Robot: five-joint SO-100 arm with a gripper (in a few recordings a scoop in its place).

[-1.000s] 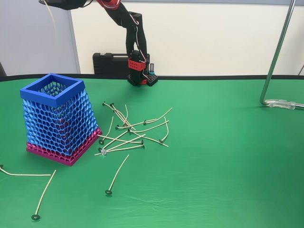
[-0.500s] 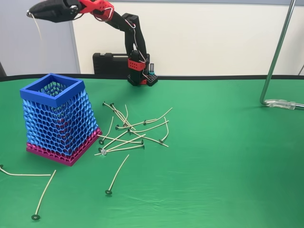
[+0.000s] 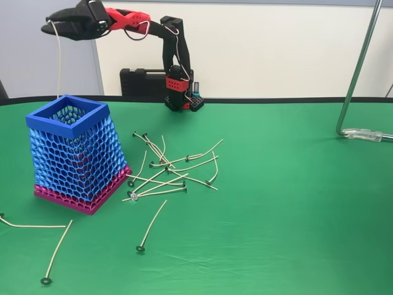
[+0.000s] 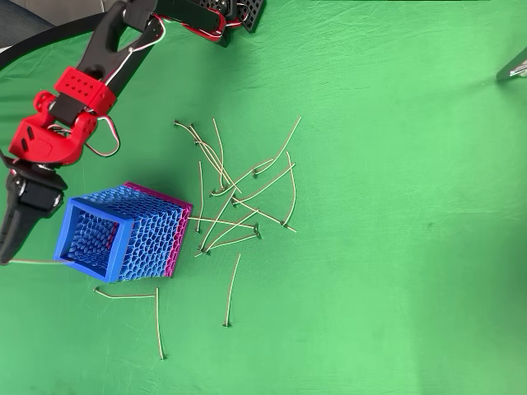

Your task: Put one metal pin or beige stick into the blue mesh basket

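a: which step is in hand here?

b: the carry. in the fixed view the gripper (image 3: 50,27) is raised high at the far left, fingers partly open and still opening, with one beige stick (image 3: 59,61) clinging by its top to the upper fingertip and hanging straight down. its lower end reaches the far rim of the blue mesh basket (image 3: 75,153); whether the tip is inside or just behind the rim, i cannot tell.

a: and from above?

b: in the overhead view the gripper (image 4: 6,247) sits just left of the basket (image 4: 123,234), and the stick (image 4: 37,262) shows as a pale line at the basket's left edge, not clearly over the opening.

a: so what does the next move call for?

b: by my reading, a small shift to bring the hanging stick over the middle of the opening, then a lowering and a release so it drops in rather than glancing off the rim.

a: the rest of the sticks?

b: the loose pile (image 3: 172,166) lies on the green desk (image 3: 295,184) to the right of the basket, with a few strays (image 3: 56,252) on the near side.
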